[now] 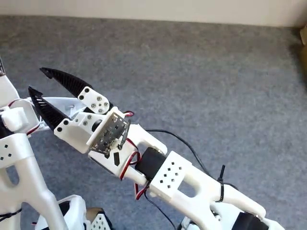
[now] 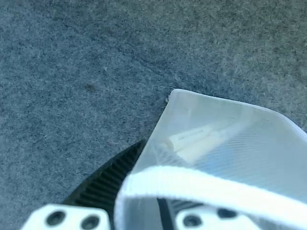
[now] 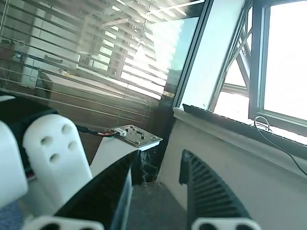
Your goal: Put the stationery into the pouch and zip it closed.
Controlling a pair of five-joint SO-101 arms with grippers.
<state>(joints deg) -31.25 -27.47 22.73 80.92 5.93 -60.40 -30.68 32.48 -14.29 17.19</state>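
Note:
A see-through white mesh pouch (image 2: 225, 143) with a white zipper band (image 2: 192, 179) hangs over my left gripper (image 2: 153, 158), which is shut on it. One black ribbed finger (image 2: 108, 184) shows beneath the pouch's edge. A pale stick-shaped piece of stationery (image 2: 196, 139) lies inside the pouch. My right gripper (image 1: 39, 81) is raised at the left of the high view, above the left arm (image 1: 17, 143). It stands open with nothing between its black fingers (image 1: 64, 81). In the right wrist view the right gripper (image 3: 158, 160) points up at a window.
Grey carpet (image 1: 201, 72) covers the work surface, bare across the middle and right. A pale wall strip (image 1: 153, 9) runs along the far edge. The right arm (image 1: 192, 184) stretches from the near right corner, trailing a black cable (image 1: 187, 143).

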